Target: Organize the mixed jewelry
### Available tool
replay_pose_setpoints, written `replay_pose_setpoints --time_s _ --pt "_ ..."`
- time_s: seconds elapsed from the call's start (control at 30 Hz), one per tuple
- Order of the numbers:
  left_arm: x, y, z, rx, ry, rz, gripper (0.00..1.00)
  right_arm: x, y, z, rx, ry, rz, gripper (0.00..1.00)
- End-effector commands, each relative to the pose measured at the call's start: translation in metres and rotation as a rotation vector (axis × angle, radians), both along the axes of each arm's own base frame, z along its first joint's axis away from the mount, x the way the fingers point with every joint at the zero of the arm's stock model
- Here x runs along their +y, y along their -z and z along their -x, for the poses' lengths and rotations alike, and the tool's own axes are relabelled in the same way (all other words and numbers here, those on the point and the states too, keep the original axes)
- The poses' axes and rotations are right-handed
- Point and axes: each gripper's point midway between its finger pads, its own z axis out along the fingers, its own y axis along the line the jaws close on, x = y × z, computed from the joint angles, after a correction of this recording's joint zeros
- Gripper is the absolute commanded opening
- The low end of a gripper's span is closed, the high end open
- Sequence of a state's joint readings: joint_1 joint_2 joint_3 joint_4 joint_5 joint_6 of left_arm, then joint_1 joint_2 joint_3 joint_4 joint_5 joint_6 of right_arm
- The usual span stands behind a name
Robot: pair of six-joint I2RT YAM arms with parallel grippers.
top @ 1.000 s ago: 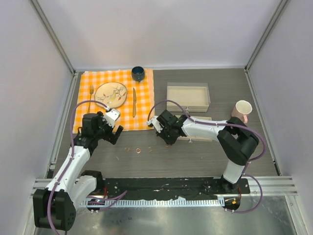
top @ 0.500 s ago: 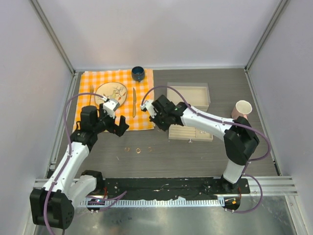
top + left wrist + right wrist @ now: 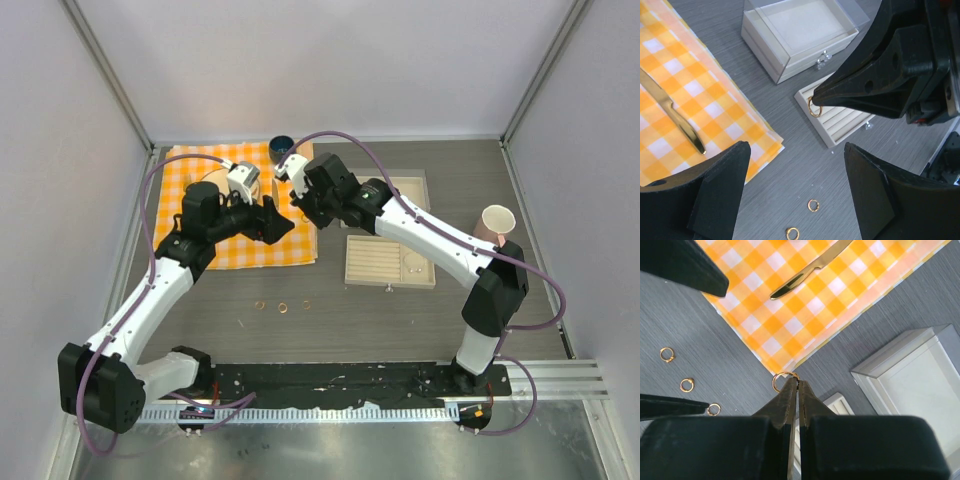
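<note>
Main risk: right claw (image 3: 796, 382) has the gold ring (image 3: 781, 381) by its rim only, right at the fingertips, with most of the loop sticking out to the left. Any jolt or twist and I reckon it pivots out and drops. Below it are the corner of the checked cloth (image 3: 805, 315) and bare counter (image 3: 715, 355), not the slotted tray (image 3: 842, 125). A drop there means a bounce or roll, then a fiddly pick off the counter.

Second risk: both claws are crowded together in the upper middle of the top view. In the left wrist view the right claw's tip fills the upper right, close above the left claw (image 3: 796, 160). A careless swing clips it and knocks the ring loose. The knife (image 3: 674, 116) on the cloth is near too.

Claws: right one is clamped on the ring, jaws practically together. Left one is wide apart, holding nothing, touching nothing I can see.

Rest of the jewelry: three small gold rings (image 3: 283, 307) lie loose on the counter, lower centre of the top view. What looks like a thin silver hoop (image 3: 413, 265) lies in the tray's right section.
</note>
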State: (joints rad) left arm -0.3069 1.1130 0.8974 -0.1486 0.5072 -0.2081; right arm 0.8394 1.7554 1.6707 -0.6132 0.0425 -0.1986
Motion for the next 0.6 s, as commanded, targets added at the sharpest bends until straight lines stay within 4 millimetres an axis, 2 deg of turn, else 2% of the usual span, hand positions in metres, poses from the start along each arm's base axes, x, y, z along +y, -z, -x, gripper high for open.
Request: replay_pose_setpoints --time_s 0.0,0.2,0.47,0.57 --pt "-0.010 -0.026 -0.016 -0.004 -0.047 0.106 0.77 0.003 -0.011 -0.010 -0.018 0.064 -0.031 0.01" --pt "-0.014 -0.026 -0.023 0.008 -0.059 0.139 0.66 0.000 -0.017 -0.013 -0.030 0.102 -0.051 0.01" --pt "-0.024 -0.020 -0.024 0.055 -0.024 0.190 0.62 0.000 -0.026 -0.012 -0.028 0.123 -0.091 0.01" --pt "-0.026 -0.017 -0.025 0.070 -0.018 0.196 0.56 0.001 -0.028 -0.011 -0.024 0.125 -0.104 0.01"
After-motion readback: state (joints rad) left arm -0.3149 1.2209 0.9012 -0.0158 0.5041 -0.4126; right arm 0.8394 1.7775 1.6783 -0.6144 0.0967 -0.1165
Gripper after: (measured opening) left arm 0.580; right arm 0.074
